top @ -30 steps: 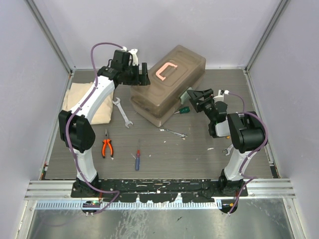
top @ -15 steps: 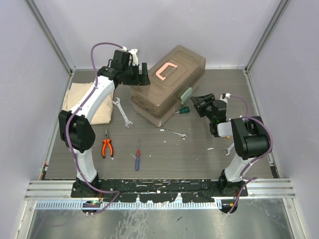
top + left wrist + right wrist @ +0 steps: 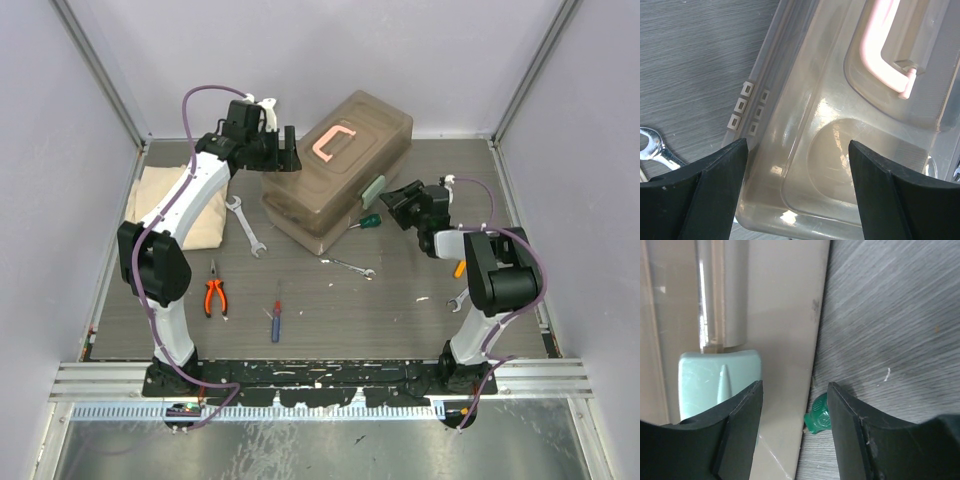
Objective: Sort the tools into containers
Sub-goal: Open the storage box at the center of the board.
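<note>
The brown translucent toolbox point(image 3: 335, 180), the containers' housing, stands closed; its trays are hidden. My left gripper point(image 3: 286, 156) hangs open over its back-left corner, fingers point(image 3: 705, 195) straddling the lid point(image 3: 805, 150) beside the pink handle point(image 3: 880, 45). My right gripper point(image 3: 400, 204) is open at the box front: one finger point(image 3: 735, 430) overlaps the pale green latch point(image 3: 715, 377), the other stands beside the green screwdriver handle point(image 3: 817, 417). On the table lie a big wrench point(image 3: 246, 226), a small wrench point(image 3: 352, 266), orange pliers point(image 3: 214, 295) and a blue-red screwdriver point(image 3: 276, 315).
A tan cloth point(image 3: 165, 205) lies at the left under the left arm. Another wrench point(image 3: 455, 300) and an orange handle point(image 3: 460, 267) sit close to the right arm's base. Grey walls enclose the table on three sides.
The right wrist has turned near the latch and its jaws have come closer together. The orange handle beside the right arm now shows. The left arm has not moved.
</note>
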Controlling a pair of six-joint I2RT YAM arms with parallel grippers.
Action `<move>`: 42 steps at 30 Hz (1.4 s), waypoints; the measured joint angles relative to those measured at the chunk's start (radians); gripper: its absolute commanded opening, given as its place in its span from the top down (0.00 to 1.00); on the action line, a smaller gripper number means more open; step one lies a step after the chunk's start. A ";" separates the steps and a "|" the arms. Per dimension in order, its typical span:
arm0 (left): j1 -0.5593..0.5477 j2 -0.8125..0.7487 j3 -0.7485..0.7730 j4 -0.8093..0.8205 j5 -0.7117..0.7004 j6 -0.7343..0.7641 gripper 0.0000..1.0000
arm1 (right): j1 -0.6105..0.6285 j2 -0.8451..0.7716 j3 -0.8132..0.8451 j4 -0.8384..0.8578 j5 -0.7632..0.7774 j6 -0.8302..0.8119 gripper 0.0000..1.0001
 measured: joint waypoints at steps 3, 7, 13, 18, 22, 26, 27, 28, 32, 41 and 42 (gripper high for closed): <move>0.000 0.000 0.000 0.000 0.000 0.000 0.20 | 0.000 0.012 0.011 -0.033 0.000 -0.011 0.41; 0.000 0.001 0.001 -0.001 0.001 0.000 0.20 | 0.006 0.014 0.020 -0.075 0.000 -0.025 0.41; 0.000 0.002 0.004 -0.004 0.002 0.000 0.19 | 0.006 0.048 0.024 -0.053 -0.023 -0.023 0.41; 0.000 0.003 0.005 -0.005 0.002 0.000 0.20 | 0.006 0.112 0.024 0.006 -0.070 0.006 0.42; 0.000 0.003 0.006 -0.006 0.002 0.000 0.19 | 0.006 0.143 0.023 0.072 -0.111 0.035 0.42; 0.000 0.003 0.006 -0.006 0.002 0.000 0.19 | 0.006 0.151 0.023 0.140 -0.147 0.056 0.42; 0.000 0.003 0.006 -0.006 0.002 0.000 0.19 | 0.004 0.156 0.023 0.149 -0.152 0.059 0.42; 0.000 0.004 0.007 -0.006 0.002 0.000 0.19 | 0.003 0.165 0.023 0.166 -0.159 0.064 0.42; 0.000 0.005 0.010 -0.008 0.002 0.000 0.19 | 0.002 0.181 0.020 0.203 -0.176 0.082 0.42; 0.001 0.006 0.010 -0.007 0.008 0.001 0.20 | 0.000 0.187 0.014 0.234 -0.219 0.098 0.41; 0.001 0.006 0.010 -0.007 0.008 0.001 0.20 | 0.000 0.187 0.014 0.240 -0.221 0.104 0.41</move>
